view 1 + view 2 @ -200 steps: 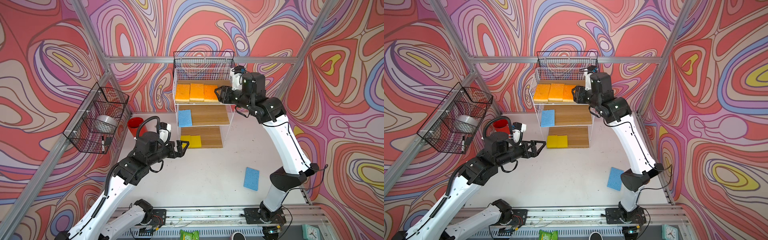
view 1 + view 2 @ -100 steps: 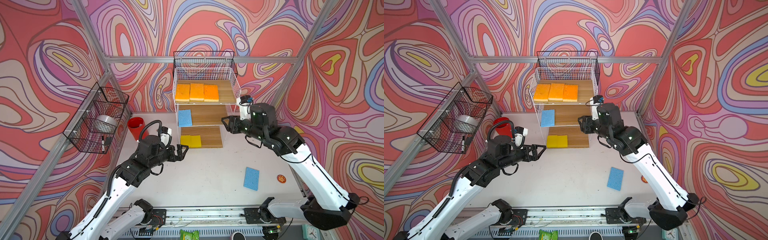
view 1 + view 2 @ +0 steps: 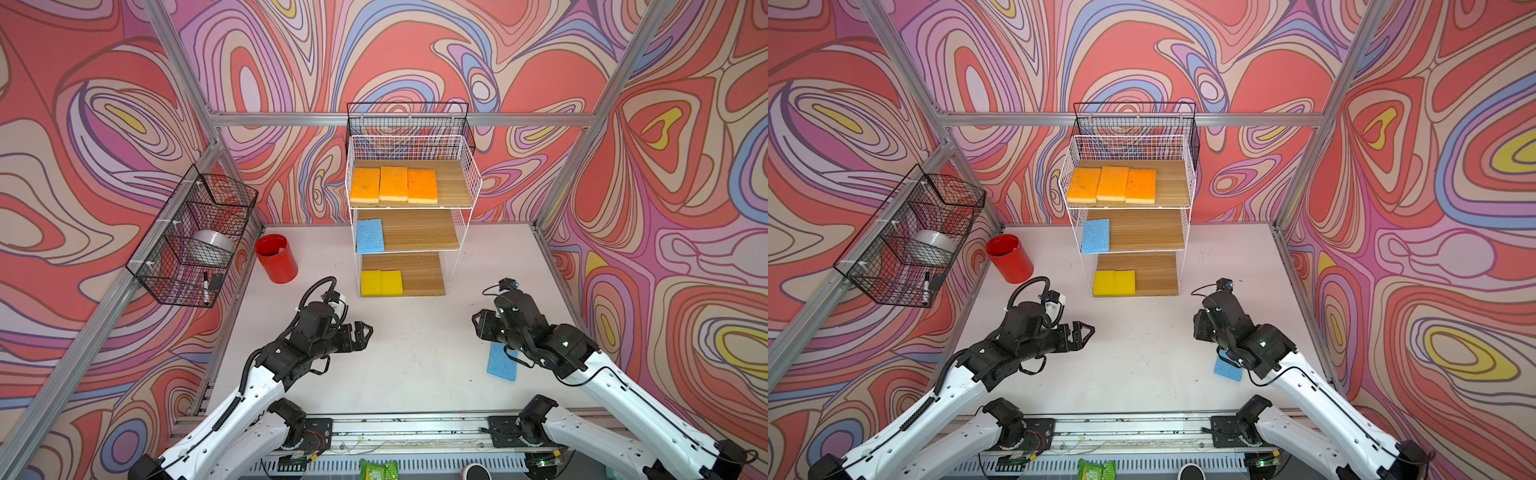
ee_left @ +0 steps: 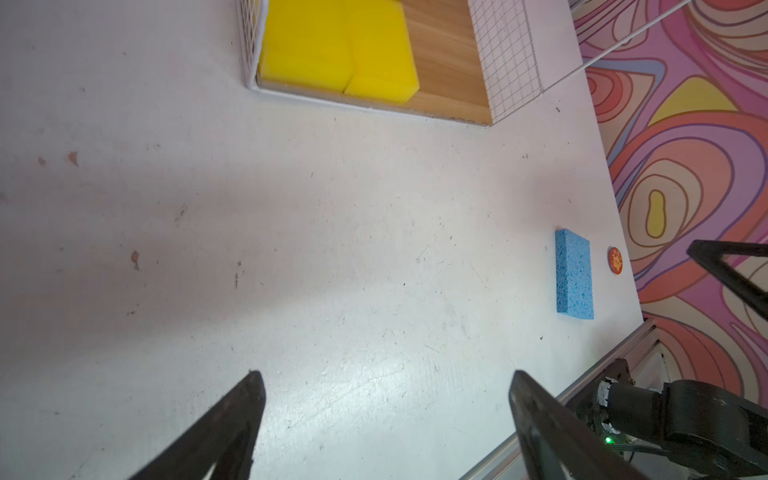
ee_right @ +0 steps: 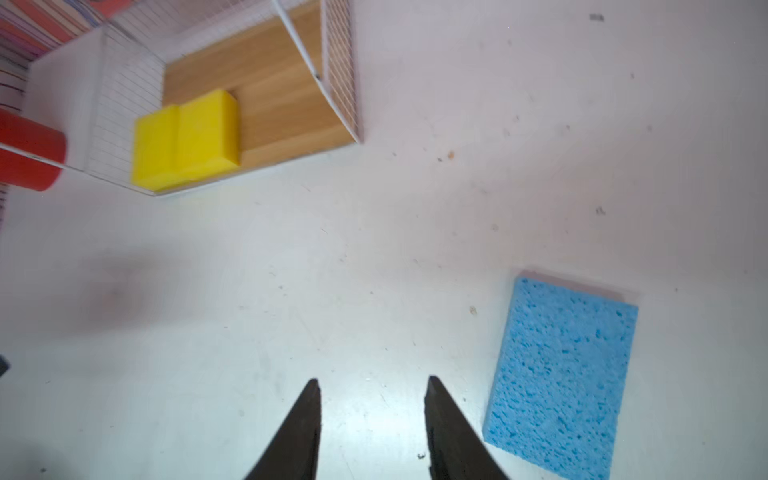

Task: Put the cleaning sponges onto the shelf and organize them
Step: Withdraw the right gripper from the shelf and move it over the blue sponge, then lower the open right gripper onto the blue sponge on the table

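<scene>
Read the counter (image 3: 415, 353) as a clock in a top view, with 12 at the back wall. The shelf (image 3: 419, 230) stands at 12 and still has plenty of free room. Three orange sponges (image 3: 393, 185) sit side by side on the top board, one blue sponge (image 3: 370, 235) lies at the left end of the middle board, and two yellow sponges (image 3: 381, 282) touch each other on the bottom board. That makes six of seven shelved, sorted by colour. One job seems left: the loose blue sponge (image 3: 502, 365) lies flat on the counter at about 4 o'clock, well apart from the shelf, and probably belongs beside its twin on the middle board. The right arm reaches in low from 5 o'clock, with its forearm crossing above the back end of that sponge and its wrist pointing toward 10. In the wrist view the right claw (image 5: 372, 380) has its jaws partly apart with only bare counter between them, and the sponge is just beside the tips, not touched. The left arm comes from 7 o'clock with a bent elbow and points toward 3. The left claw (image 3: 365, 332) is spread wide and empty, above the counter just on the 8 o'clock side of the middle.
</scene>
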`<state>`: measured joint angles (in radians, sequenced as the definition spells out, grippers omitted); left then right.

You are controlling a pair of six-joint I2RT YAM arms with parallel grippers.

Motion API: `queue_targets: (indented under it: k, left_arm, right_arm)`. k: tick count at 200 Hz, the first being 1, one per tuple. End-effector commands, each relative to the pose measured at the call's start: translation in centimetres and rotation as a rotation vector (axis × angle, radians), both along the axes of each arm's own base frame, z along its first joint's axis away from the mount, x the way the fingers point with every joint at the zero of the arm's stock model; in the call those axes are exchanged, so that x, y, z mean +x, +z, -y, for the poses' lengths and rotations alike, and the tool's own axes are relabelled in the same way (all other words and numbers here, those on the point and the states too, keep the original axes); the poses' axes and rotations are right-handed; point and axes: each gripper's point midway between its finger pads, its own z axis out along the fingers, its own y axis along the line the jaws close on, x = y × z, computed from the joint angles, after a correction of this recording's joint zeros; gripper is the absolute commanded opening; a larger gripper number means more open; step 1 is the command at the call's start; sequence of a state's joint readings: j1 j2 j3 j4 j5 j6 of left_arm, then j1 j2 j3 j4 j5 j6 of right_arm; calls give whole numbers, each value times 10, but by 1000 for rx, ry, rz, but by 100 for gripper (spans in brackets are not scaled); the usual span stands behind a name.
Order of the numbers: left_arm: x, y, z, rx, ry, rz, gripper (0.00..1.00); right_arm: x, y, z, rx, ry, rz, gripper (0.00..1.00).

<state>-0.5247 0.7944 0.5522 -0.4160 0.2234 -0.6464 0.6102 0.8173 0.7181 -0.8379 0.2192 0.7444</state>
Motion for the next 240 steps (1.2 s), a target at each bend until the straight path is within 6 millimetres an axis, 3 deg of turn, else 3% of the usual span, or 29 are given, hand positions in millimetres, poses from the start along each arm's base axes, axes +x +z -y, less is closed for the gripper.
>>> queue_targets:
  k: [1, 32, 83, 104, 170, 191, 212, 240]
  left_arm:
    - [-3, -15, 4, -46, 15, -18, 92]
    - [-5, -25, 7, -64, 13, -39, 92]
    - [-2, -33, 14, -87, 6, -47, 92]
    - [-2, -34, 14, -84, 5, -46, 92]
    - [1, -38, 18, -86, -5, -55, 92]
    - [1, -38, 19, -87, -8, -53, 92]
    - [1, -36, 19, -89, -11, -51, 92]
    - [-1, -33, 17, -84, -10, -44, 92]
  right_arm:
    - [-5, -20, 19, 20, -157, 2, 40]
    - [-19, -60, 39, -37, -256, -76, 51]
    - [-17, -79, 41, -46, -332, -119, 53]
    - [-20, -101, 41, -35, -356, -143, 49]
    - [-12, -118, 33, -76, -334, -190, 40]
    - [-8, -121, 28, -76, -316, -201, 28]
    - [-6, -125, 21, -54, -297, -208, 26]
    - [-2, -133, 10, -43, -257, -243, 13]
